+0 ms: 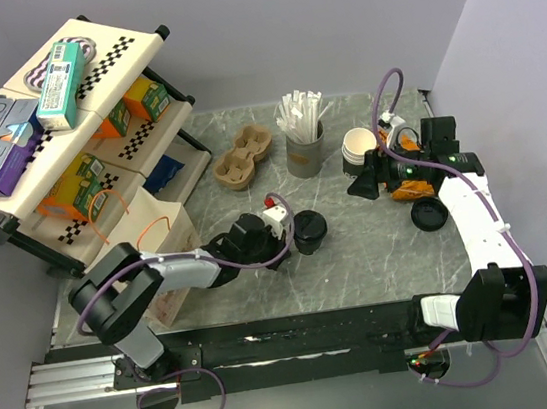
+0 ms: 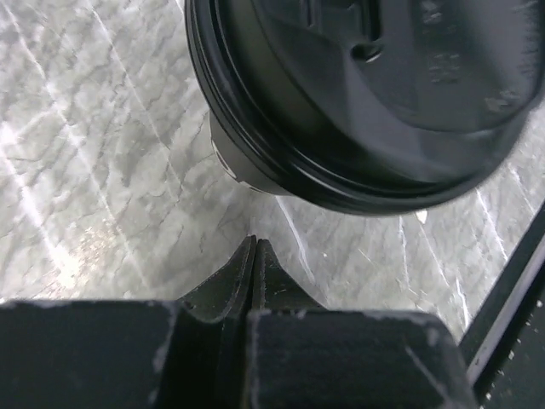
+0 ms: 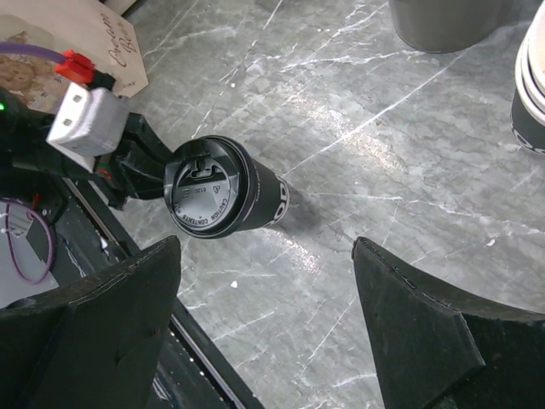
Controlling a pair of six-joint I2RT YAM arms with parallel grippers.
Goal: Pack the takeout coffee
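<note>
The takeout coffee (image 1: 309,230), a dark cup with a black lid, stands upright on the marble table (image 1: 381,251) near the middle. My left gripper (image 1: 285,231) is just to its left. In the left wrist view its fingertips (image 2: 254,242) are pressed together with nothing between them, a little short of the cup's lid (image 2: 366,94). My right gripper (image 1: 362,188) hovers open at the right rear. Its wrist view looks down on the takeout coffee (image 3: 223,189), which lies beyond the spread fingers (image 3: 400,298), and shows the left gripper (image 3: 128,166) beside the cup.
A brown paper bag (image 1: 163,244) stands just behind the left arm. At the back are a cardboard cup carrier (image 1: 242,158), a grey pot of straws (image 1: 304,145) and a stack of white cups (image 1: 359,150). A loose black lid (image 1: 426,215) lies at the right. A shelf rack (image 1: 64,141) fills the left rear.
</note>
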